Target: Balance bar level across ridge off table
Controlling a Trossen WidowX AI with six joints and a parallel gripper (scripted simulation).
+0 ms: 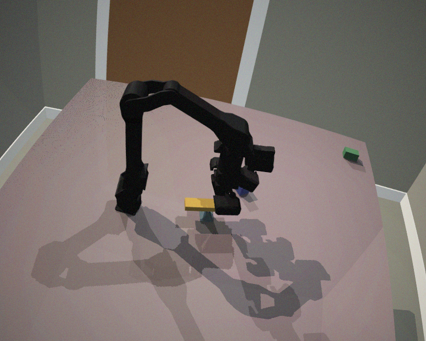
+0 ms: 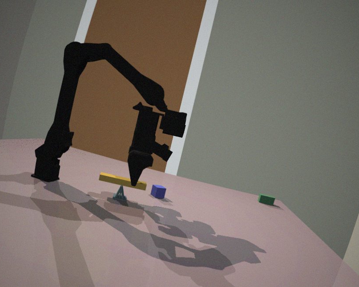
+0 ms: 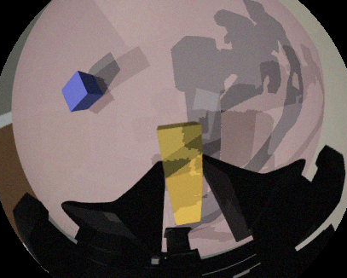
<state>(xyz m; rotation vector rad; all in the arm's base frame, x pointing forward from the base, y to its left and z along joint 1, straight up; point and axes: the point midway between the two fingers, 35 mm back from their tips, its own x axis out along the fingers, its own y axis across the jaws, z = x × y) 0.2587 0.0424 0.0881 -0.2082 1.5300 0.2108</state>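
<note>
Pointing lengthwise at the base, the yellow bar crosses the ridge

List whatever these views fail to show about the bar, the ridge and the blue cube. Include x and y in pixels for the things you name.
- Bar (image 1: 199, 204) (image 2: 111, 178) (image 3: 186, 192), right-hand end: top view, behind gripper (image 1: 227, 205) (image 2: 134, 184) (image 3: 181, 162).
- Bar's contact with ridge (image 1: 206, 216) (image 2: 115, 196): exterior view, too small; wrist view, ridge not discernible.
- Finger contact: exterior view, near finger blocks.
- Blue cube (image 1: 242, 191) (image 2: 157, 191) (image 3: 77, 90): top view, partly behind the gripper.

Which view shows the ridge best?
The exterior view: the ridge stands in profile there, from its base up to the bar. The top view shows only part of it, the bar covering the rest. In the wrist view I can't make it out.
</note>
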